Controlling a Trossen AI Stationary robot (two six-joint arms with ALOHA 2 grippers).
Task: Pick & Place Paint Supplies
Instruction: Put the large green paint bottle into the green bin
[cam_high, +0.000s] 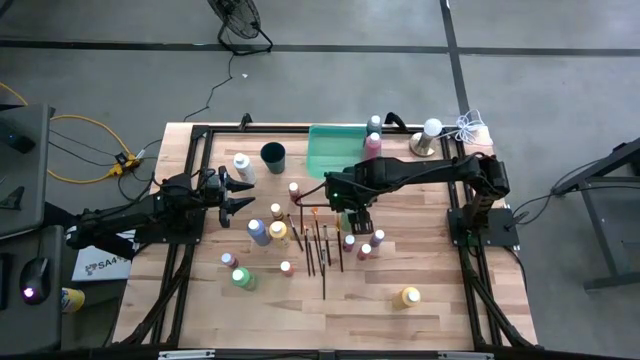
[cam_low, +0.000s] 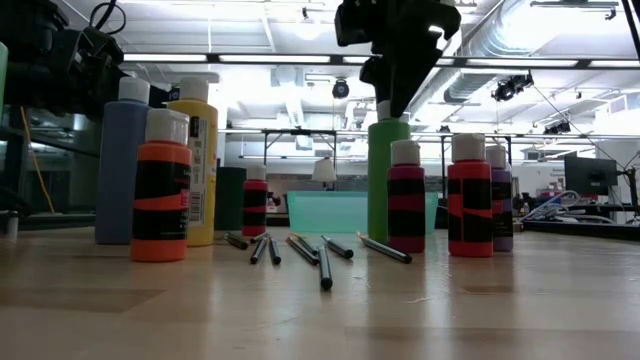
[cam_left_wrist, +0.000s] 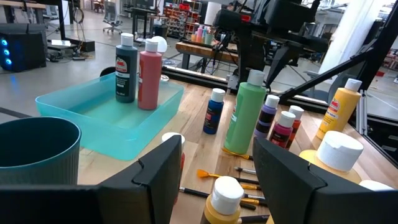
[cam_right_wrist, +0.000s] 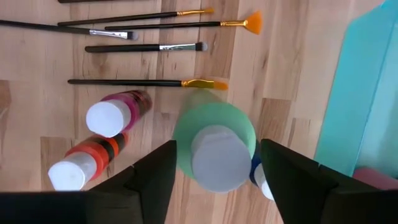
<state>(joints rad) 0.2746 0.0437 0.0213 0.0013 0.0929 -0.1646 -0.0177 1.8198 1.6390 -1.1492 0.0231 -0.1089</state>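
Here the right claw (cam_right_wrist: 214, 165) hangs straight above the tall green bottle (cam_right_wrist: 214, 146), its two dark fingers standing wide to either side of the pale cap and not closed on it. In the low view that green bottle (cam_low: 388, 180) stands upright on the wooden surface (cam_high: 440, 270), its base down on the boards, with the right arm's dark mass over its top. Close by it stand a pink bottle (cam_right_wrist: 112, 113) and a red bottle (cam_right_wrist: 84, 163), both upright, and a blue-labelled bottle shows partly behind the green one. Several thin dark-handled paintbrushes (cam_right_wrist: 140, 82) lie flat on the boards just beside this group, one with a fanned orange tip.

The translucent green tray (cam_high: 335, 150) sits at the far side of the surface, near the green bottle but apart from it; in the left wrist view it holds a dark bottle (cam_left_wrist: 127, 60) and a pink-red bottle (cam_left_wrist: 149, 73), both upright. A dark round cup (cam_high: 273, 155) stands beside the tray.

The left claw (cam_high: 240, 190) waits over the left side of the surface, fingers parted and holding nothing. More bottles stand scattered across the boards, among them a yellow bottle (cam_high: 410, 296) well apart near the front right.
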